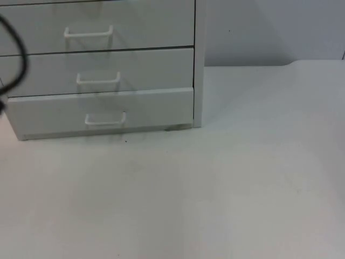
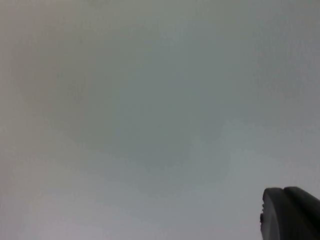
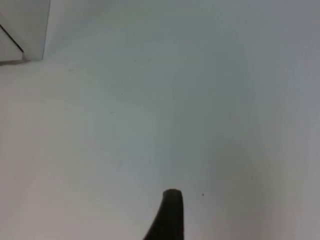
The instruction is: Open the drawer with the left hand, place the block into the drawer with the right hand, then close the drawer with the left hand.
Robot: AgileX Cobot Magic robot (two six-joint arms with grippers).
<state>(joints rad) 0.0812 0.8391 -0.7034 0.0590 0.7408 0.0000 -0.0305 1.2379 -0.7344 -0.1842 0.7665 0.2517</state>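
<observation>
White drawer unit (image 1: 198, 65) on table (image 1: 215, 189), 3 drawers, bottom drawer (image 1: 102, 110) slightly out

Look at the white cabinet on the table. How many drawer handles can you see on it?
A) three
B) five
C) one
A: the top view shows three handles on the white cabinet, one on each drawer front: the top handle, the middle handle and the bottom handle, stacked one above another.
</observation>
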